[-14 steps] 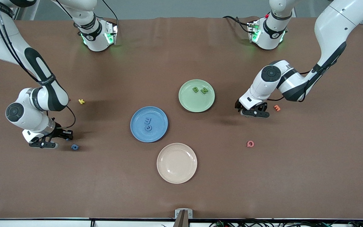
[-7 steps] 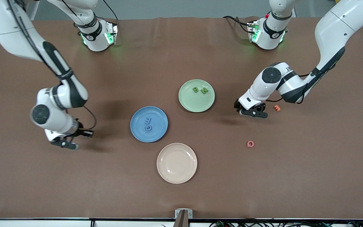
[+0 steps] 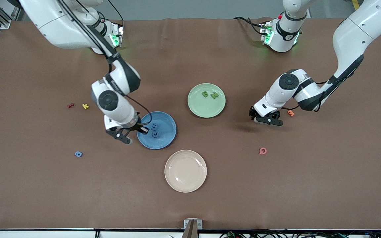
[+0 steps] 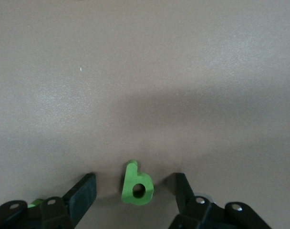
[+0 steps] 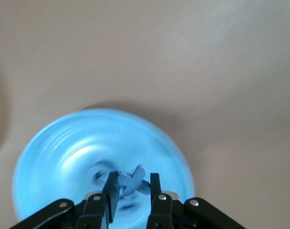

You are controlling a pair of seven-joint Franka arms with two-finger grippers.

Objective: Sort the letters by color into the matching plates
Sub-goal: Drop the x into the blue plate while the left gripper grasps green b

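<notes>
My right gripper point(image 3: 133, 133) is shut on a blue letter point(image 5: 131, 182) and holds it over the rim of the blue plate point(image 3: 167, 138), which also shows in the right wrist view point(image 5: 54, 162). Two blue letters point(image 3: 155, 130) lie in that plate. Another blue letter point(image 3: 78, 154) lies on the table toward the right arm's end. The green plate point(image 3: 197, 107) holds two green letters point(image 3: 209, 95). My left gripper point(image 3: 266, 118) is open and low over the table beside the green plate, with a green letter "b" point(image 4: 137, 185) lying between its fingers point(image 4: 85, 190).
A cream plate point(image 3: 185, 183) sits nearer the front camera than the blue plate. A yellow letter point(image 3: 85, 106) and a red letter point(image 3: 70, 105) lie toward the right arm's end. An orange letter point(image 3: 290, 113) and a pink letter point(image 3: 262, 151) lie near the left gripper.
My right arm has swung from the right arm's end of the table to the blue plate, carrying a blue letter. My left gripper has barely shifted.
</notes>
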